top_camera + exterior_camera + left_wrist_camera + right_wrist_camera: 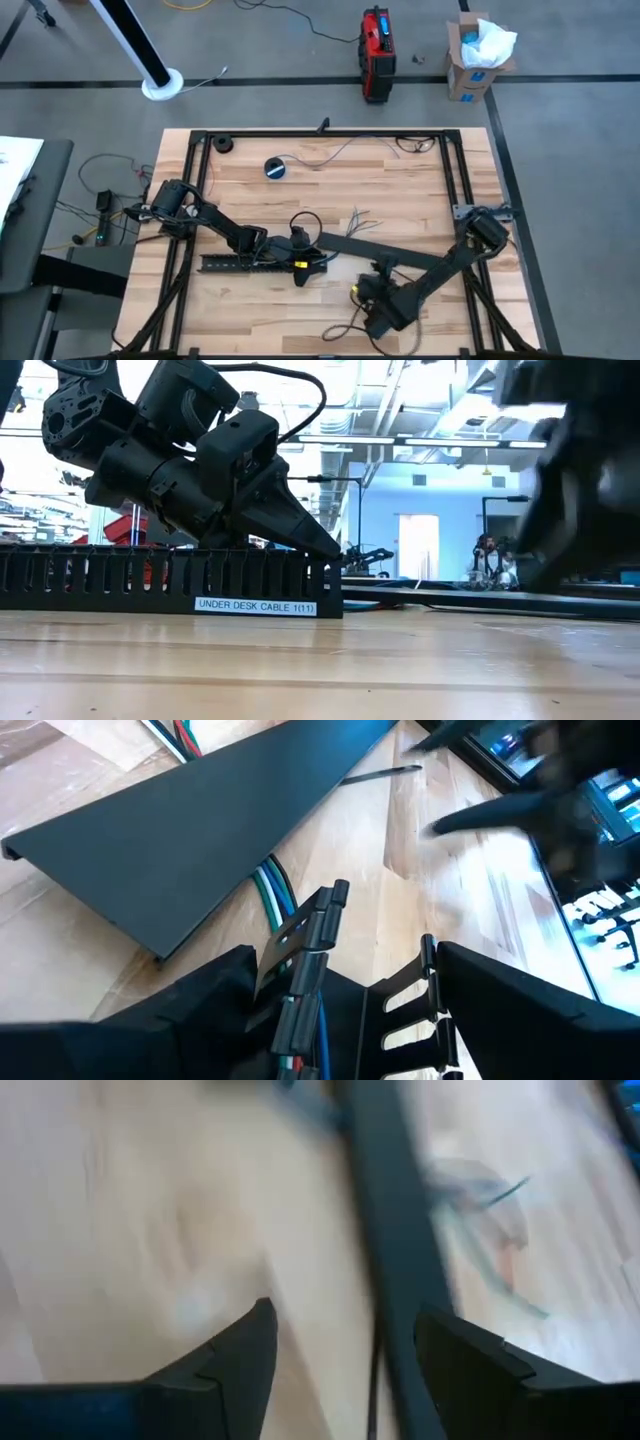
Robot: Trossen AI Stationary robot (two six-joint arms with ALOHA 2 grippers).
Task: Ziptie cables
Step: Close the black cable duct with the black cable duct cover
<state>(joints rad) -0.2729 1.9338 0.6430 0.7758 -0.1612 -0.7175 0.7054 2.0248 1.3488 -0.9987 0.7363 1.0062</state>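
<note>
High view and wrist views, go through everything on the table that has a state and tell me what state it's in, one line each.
Slotted cable tray: lying on the table, coloured wires run through it, left gripper at its end.
Flat black cover strip: off the tray, lying loose beside it.
Loose thin cables: spread out, not bundled or tied.
Tape roll: lying flat, untouched.
Left gripper: closed on the tray, across both its walls.
Right gripper: open, holding nothing, over the cover strip.

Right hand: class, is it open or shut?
Open: the right hand shows a clear gap between its fingers above the wooden table, gripping nothing.
</note>
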